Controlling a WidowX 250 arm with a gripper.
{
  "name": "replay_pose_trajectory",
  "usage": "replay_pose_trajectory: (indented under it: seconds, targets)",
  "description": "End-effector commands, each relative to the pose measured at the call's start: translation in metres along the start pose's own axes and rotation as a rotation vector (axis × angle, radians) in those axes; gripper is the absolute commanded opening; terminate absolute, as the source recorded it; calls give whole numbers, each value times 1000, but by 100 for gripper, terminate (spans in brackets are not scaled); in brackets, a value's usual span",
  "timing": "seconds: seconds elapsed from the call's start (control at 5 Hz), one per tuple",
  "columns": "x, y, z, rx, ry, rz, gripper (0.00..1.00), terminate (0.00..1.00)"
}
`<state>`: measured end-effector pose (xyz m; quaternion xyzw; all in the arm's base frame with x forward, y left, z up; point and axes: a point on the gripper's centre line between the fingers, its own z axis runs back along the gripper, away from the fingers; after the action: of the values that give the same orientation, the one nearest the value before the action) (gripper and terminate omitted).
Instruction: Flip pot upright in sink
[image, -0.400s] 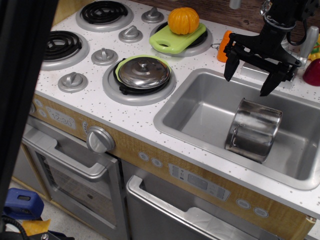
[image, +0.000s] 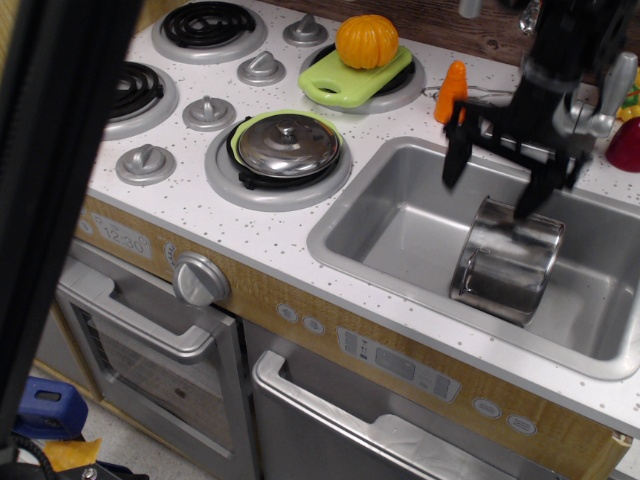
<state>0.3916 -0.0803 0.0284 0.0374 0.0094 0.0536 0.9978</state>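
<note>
The shiny steel pot lies tilted on its side in the grey sink, at the middle right of the basin, its curved side facing up. My black gripper hangs open just above the pot's far edge, one fingertip over the bare basin to the left, the other close to the pot's top rim. It holds nothing.
A domed steel lid sits on a green ring on the front right burner. An orange pumpkin rests on a green board. An orange carrot stands behind the sink. A red object is at the right edge.
My gripper has dropped lower and swung slightly left, coming closer to the pot's top edge. The pot has not moved.
</note>
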Motion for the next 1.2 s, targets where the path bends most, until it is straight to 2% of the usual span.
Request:
replay_pose_trajectory:
  seconds: [0.0,0.2,0.4,0.6,1.0]
  targets:
    - [13,16,38,-203,-112,66,100,0]
    - [14,22,40,-276,-114,76,100,0]
    - [14,28,32,-415,-140,114,100,0]
    - [14,28,22,-532,-167,206,100,0]
    - [19,20,0,-690,-179,294,100,0]
